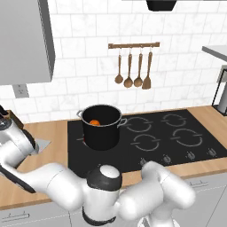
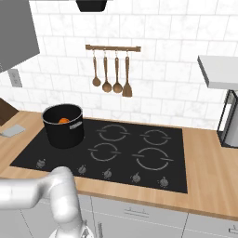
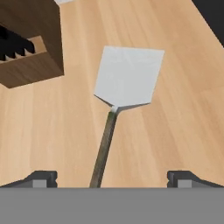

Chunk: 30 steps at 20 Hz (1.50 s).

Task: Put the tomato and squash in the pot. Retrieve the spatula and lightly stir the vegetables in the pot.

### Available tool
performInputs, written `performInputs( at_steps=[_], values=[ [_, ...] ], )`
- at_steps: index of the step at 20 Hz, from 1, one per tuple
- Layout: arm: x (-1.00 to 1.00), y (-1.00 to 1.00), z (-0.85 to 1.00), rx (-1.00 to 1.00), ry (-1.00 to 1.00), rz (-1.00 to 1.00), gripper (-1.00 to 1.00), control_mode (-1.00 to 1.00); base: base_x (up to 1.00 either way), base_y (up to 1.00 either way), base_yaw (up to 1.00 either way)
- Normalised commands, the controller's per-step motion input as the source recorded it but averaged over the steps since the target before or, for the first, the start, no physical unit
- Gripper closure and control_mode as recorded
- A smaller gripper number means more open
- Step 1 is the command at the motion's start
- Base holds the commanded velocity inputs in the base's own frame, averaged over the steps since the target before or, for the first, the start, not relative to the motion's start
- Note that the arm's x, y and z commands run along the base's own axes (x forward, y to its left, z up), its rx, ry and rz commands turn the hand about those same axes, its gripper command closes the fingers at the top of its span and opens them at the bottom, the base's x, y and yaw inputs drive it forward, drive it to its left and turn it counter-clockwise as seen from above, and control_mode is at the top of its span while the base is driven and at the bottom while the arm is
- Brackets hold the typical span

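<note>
The spatula (image 3: 127, 83) lay flat on bare wooden surface (image 3: 183, 131), with open room on both sides of its handle, which ran between the wide-spread fingers (image 3: 41, 178) of the end effector (image 3: 111, 179). A dark wooden block (image 3: 30, 43) stood close beside the blade, crowding that side. On the cooktop (image 1: 177, 133), the pot (image 1: 101, 126) stood alone on its burner, mouth open from above, the remaining burners bare. Wooden spoons (image 1: 128, 68) hung on the wall rail well behind and above it.
</note>
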Motion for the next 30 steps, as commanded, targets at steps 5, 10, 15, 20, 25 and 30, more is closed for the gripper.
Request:
performInputs(
  at_steps=[5, 10, 15, 20, 25, 30],
  values=[
    [0.16, 0.35, -0.31, -0.12, 0.00, 0.00, -1.00, -1.00, 0.00, 0.00, 0.00],
    [0.07, 0.26, -0.28, -0.07, 0.00, 0.00, -1.00, -1.00, 0.00, 0.00, 0.00],
    [0.00, 0.04, -0.32, 0.01, 0.00, 0.00, -1.00, -1.00, 0.00, 0.00, 0.00],
    [0.00, -0.16, -0.43, 0.08, 0.00, -0.02, -1.00, -1.00, 0.00, 0.00, 0.00],
    [0.00, -0.34, -0.44, 0.05, 0.00, -0.08, -1.00, -1.00, 0.00, 0.00, 0.00],
    [0.00, -0.04, -0.06, 0.00, 0.00, -0.01, -1.00, -1.00, 0.00, 0.00, 0.00]
  ],
)
